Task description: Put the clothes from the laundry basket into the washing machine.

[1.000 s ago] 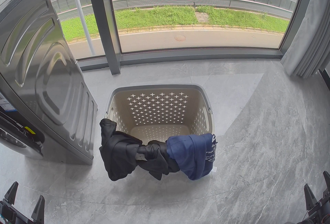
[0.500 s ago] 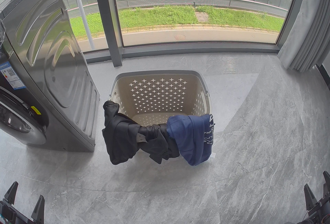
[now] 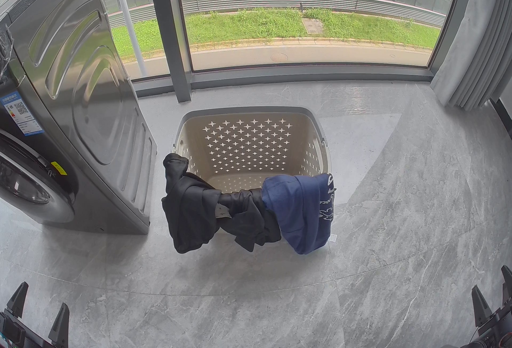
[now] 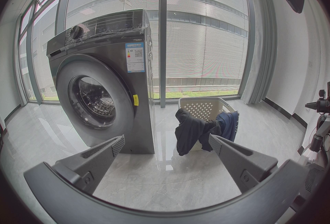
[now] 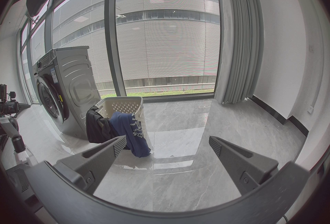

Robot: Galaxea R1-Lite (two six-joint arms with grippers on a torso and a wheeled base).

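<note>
A beige laundry basket [image 3: 250, 146] stands on the floor ahead of me. Over its near rim hang a black garment [image 3: 202, 210] and a blue garment [image 3: 301, 210]. The grey washing machine [image 3: 85, 98] stands to the basket's left, its round door [image 4: 92, 97] facing me in the left wrist view. The basket [image 4: 202, 108] with the black garment [image 4: 190, 130] sits beside the machine. My left gripper [image 3: 38, 309] is low at the near left, open and empty. My right gripper [image 3: 493, 293] is low at the near right, open and empty. The right wrist view has the basket [image 5: 123, 104] and blue garment [image 5: 132, 132].
A large window with a dark upright post [image 3: 168, 24] runs behind the basket. A grey curtain [image 3: 480, 40] hangs at the far right. Bare grey tiled floor [image 3: 405, 194] surrounds the basket, with open room in front of it and to its right.
The whole picture has shifted: the camera moved, so basket and washing machine sit a little farther off and more of the machine's front shows. Both grippers moved along with the camera, so they keep their places in the head view, still open.
</note>
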